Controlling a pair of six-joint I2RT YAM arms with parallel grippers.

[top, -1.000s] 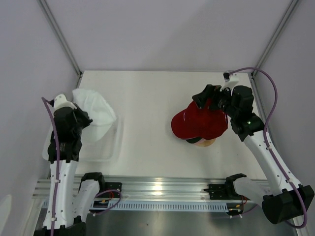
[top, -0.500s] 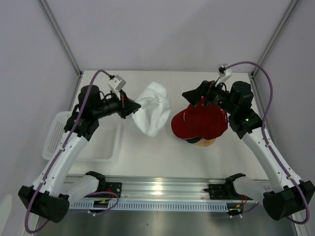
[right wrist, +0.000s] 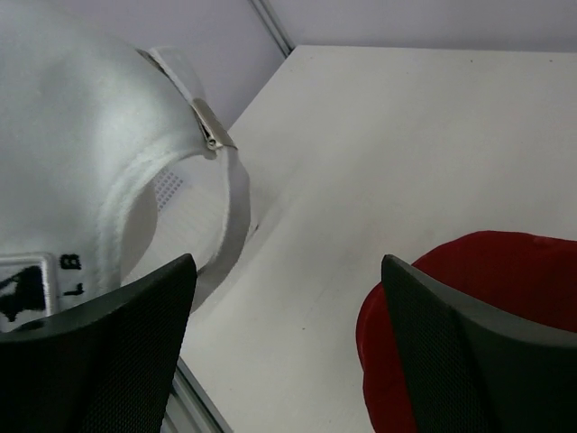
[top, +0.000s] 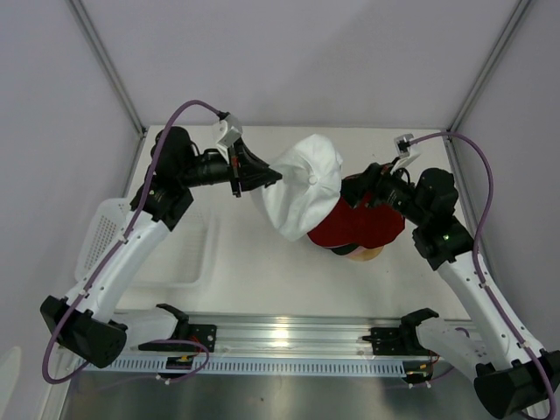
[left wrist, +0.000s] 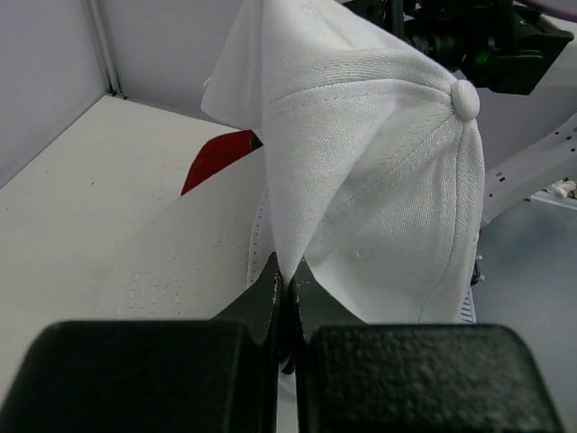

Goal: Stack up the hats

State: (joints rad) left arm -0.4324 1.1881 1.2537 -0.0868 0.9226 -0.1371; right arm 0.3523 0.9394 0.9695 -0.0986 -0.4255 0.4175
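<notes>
A white hat hangs in the air, its crown pinched in my left gripper, which is shut on a fold of the fabric. The white hat overlaps the left side of the red hat that tops the stack. A dark green hat edge peeks out beneath the red one. My right gripper sits at the stack's far side, open, with nothing between its fingers. In the right wrist view the white hat's inside and strap show at left and the red hat at lower right.
A round wooden stand carries the stack. A white mesh basket lies at the table's left edge under the left arm. Frame posts rise at the two back corners.
My left arm has swung from the basket to the right, carrying the white hat up to the red stack. The right gripper has shifted slightly and its jaws have narrowed a little.
</notes>
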